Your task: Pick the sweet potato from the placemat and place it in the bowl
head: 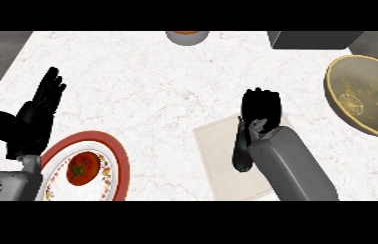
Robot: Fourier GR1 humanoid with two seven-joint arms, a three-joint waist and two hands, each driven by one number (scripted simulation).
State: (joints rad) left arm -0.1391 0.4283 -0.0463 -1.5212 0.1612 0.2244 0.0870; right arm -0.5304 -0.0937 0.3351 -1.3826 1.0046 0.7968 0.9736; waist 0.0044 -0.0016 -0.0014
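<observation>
Right hand: fingers curled down over far end of placemat; whether they actually pinch anything, can't tell.
Sweet potato: dark, elongated, lying on placemat just left of right wrist, top end touching or under the hand.
Handling (est.): stiff, moderately heavy, tapered ends, skin not slippery; not fragile.
Grip pt (est.): thick mid-body, across short axis; ends prob. pivot.
Bowl: yellowish, well right of hand, at frame edge.
Left hand: resting, fingers straight, far left, beside plate w/ tomato.
</observation>
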